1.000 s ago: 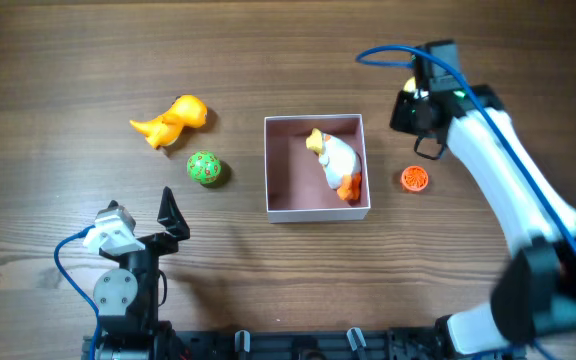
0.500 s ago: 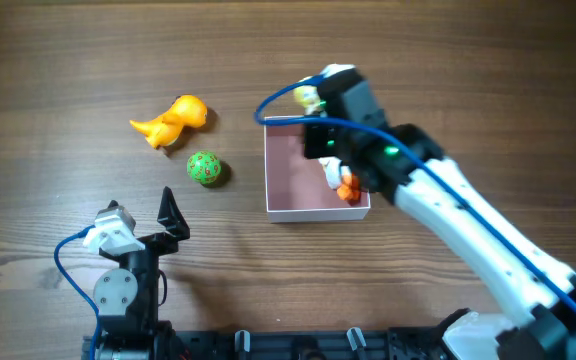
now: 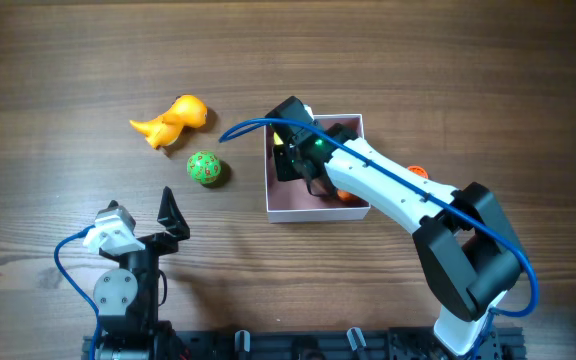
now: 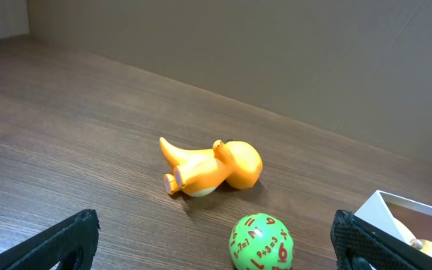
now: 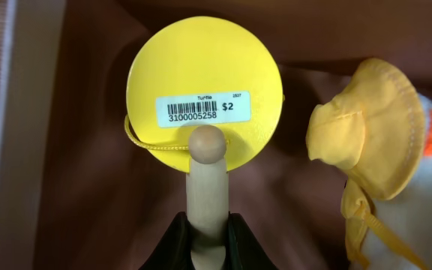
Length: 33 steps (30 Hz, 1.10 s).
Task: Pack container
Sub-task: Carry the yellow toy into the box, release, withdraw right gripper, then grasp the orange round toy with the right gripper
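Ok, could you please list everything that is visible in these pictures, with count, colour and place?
table: 1, brown wood, under everything
container: 1, white walls, pink inside, middle of the table
plush toy: 1, white with yellow hat, inside the container
disc toy: 1, yellow with wooden handle, over the container's inside
dinosaur: 1, orange, left of the container
ball: 1, green with red marks, beside the dinosaur
small object: 1, orange, right of the container, partly hidden
left hand: 1, black, open, empty
right hand: 1, black, shut on the disc toy's handle
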Each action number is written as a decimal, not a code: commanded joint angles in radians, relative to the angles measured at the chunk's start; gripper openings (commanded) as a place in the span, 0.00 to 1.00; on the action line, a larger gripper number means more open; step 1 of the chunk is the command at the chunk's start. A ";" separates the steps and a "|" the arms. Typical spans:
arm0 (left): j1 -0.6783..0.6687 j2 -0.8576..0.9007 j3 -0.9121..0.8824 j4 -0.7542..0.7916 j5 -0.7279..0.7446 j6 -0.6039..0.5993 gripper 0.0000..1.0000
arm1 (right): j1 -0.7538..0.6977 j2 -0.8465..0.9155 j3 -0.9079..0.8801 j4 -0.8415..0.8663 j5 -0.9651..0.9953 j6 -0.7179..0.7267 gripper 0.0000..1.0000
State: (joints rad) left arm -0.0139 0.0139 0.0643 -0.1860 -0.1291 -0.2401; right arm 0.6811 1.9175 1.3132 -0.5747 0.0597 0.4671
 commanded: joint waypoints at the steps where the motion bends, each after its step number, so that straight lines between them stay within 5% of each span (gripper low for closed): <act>1: -0.005 -0.007 -0.007 0.003 0.016 0.021 1.00 | 0.000 0.011 0.007 0.008 -0.010 0.006 0.28; 2: -0.005 -0.007 -0.007 0.003 0.016 0.021 1.00 | 0.000 0.011 0.007 0.008 -0.009 0.006 0.49; 12: -0.005 -0.007 -0.007 0.003 0.016 0.021 1.00 | -0.021 -0.184 0.044 -0.102 0.082 0.016 0.61; 13: -0.005 -0.007 -0.007 0.003 0.016 0.021 1.00 | -0.043 -0.248 0.053 -0.160 0.116 0.039 0.68; 22: -0.005 -0.007 -0.007 0.003 0.016 0.021 1.00 | -0.477 -0.510 0.053 -0.510 0.171 -0.046 0.79; 27: -0.005 -0.007 -0.007 0.003 0.016 0.020 1.00 | -0.660 -0.506 -0.070 -0.455 0.051 -0.151 0.82; 33: -0.005 -0.007 -0.007 0.003 0.016 0.021 1.00 | -0.727 -0.498 -0.328 -0.187 -0.117 -0.153 0.90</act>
State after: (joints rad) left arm -0.0139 0.0139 0.0643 -0.1860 -0.1291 -0.2401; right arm -0.0376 1.4055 1.0672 -0.7986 0.0433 0.3309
